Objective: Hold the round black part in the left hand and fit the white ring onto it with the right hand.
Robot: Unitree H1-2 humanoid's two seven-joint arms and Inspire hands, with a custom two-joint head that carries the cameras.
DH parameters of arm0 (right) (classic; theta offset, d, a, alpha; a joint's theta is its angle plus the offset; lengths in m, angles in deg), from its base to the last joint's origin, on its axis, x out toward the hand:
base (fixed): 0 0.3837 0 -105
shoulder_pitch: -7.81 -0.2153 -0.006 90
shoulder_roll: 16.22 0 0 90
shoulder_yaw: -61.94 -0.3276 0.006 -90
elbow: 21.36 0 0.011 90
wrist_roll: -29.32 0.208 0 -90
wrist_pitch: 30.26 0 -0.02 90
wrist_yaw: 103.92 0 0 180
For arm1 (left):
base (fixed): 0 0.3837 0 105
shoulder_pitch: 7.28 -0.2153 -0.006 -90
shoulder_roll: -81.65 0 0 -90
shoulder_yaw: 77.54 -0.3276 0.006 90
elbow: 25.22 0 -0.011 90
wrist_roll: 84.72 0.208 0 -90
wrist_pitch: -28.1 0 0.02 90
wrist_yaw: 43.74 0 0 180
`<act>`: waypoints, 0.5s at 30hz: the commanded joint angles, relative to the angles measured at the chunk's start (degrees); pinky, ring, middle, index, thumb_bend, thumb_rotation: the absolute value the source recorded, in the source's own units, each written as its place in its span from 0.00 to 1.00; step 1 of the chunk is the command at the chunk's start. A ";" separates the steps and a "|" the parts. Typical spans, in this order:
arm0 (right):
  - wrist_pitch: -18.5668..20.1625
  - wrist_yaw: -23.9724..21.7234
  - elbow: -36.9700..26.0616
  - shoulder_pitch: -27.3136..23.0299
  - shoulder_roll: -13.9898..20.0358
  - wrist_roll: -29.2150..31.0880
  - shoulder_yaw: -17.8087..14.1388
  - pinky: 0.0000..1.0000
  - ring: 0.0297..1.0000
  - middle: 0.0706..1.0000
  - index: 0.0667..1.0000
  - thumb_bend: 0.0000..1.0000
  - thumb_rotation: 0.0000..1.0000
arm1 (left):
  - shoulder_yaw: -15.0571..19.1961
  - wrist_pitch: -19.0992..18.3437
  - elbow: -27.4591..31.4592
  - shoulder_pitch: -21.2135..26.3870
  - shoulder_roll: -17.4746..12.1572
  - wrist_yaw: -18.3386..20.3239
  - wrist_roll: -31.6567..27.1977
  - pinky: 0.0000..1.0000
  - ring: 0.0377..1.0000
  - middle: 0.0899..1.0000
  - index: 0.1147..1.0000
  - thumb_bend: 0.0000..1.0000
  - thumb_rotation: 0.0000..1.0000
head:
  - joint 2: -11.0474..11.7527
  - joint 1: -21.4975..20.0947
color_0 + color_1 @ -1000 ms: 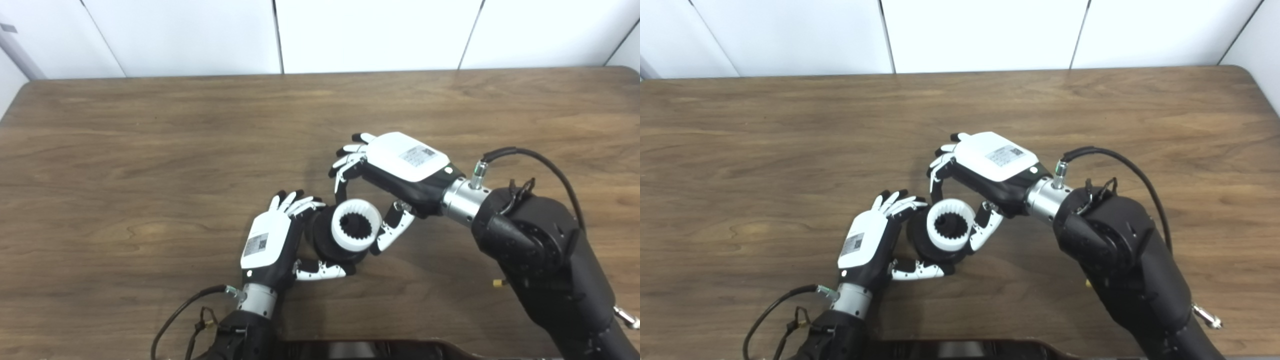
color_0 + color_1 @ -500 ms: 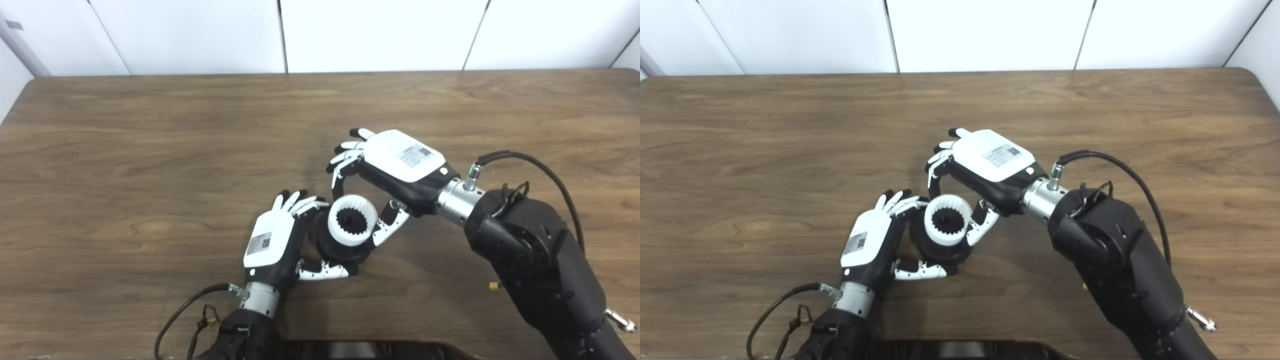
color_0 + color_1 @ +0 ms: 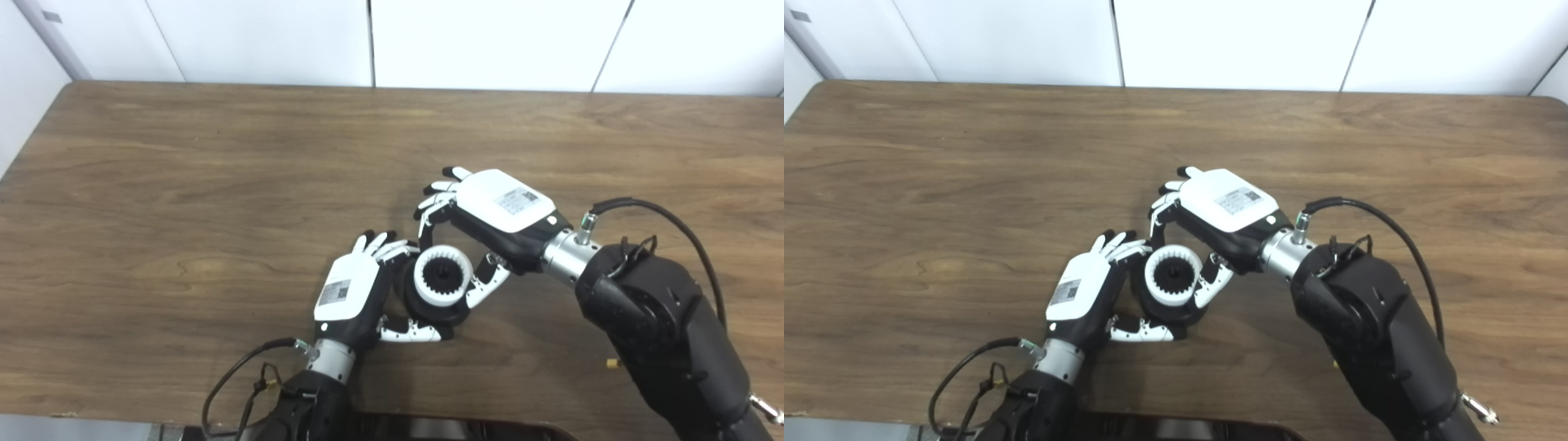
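White ring with its toothed inside sits on top of the round black part, low over the middle of the wooden table. My left hand is wrapped around the black part, thumb curled under its near edge. My right hand pinches the ring, fingers on the far side and thumb on the right.

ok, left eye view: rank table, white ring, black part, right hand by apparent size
1. table
2. right hand
3. round black part and white ring: unsure. The ring sits on the part and hides most of it; the visible black rim looks slightly wider.
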State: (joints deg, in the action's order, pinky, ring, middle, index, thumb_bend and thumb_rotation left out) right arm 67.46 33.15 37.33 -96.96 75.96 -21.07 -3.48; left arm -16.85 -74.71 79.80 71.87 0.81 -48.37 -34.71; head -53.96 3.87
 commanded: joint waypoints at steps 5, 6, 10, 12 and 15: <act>-1.56 -0.21 0.29 -1.62 0.16 0.34 0.32 1.00 0.90 0.77 0.45 0.52 0.14 | -1.53 -1.40 -0.26 -0.48 2.93 2.01 1.65 1.00 0.94 0.80 0.42 0.52 0.06 | -0.14 -0.08; -1.64 -0.05 0.58 -1.65 0.18 0.32 0.31 1.00 0.90 0.77 0.45 0.52 0.13 | -1.53 -1.34 -0.25 -0.44 2.91 2.03 1.66 1.00 0.94 0.80 0.42 0.52 0.06 | -0.11 -0.17; -1.53 -0.05 1.52 -1.89 0.32 0.41 0.19 1.00 0.90 0.77 0.45 0.52 0.14 | -1.47 -1.25 -0.06 -0.48 2.94 2.04 1.52 1.00 0.94 0.80 0.42 0.52 0.06 | -0.14 -0.22; -1.36 -0.07 1.96 -1.95 0.40 0.43 0.01 1.00 0.89 0.77 0.45 0.52 0.14 | -1.47 -1.39 0.11 -0.54 2.99 2.13 1.55 1.00 0.94 0.81 0.42 0.52 0.06 | -0.14 -0.22; -1.21 0.51 3.01 -1.73 0.70 0.57 -0.60 1.00 0.89 0.77 0.45 0.52 0.14 | -1.53 -1.54 0.27 -0.60 3.05 2.23 1.59 1.00 0.94 0.81 0.42 0.52 0.06 | -0.21 -0.27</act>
State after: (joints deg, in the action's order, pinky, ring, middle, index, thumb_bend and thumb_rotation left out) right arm 67.17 33.20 39.72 -97.21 75.99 -20.61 -3.56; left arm -16.93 -75.04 79.99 71.88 0.91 -48.02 -34.44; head -54.14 3.52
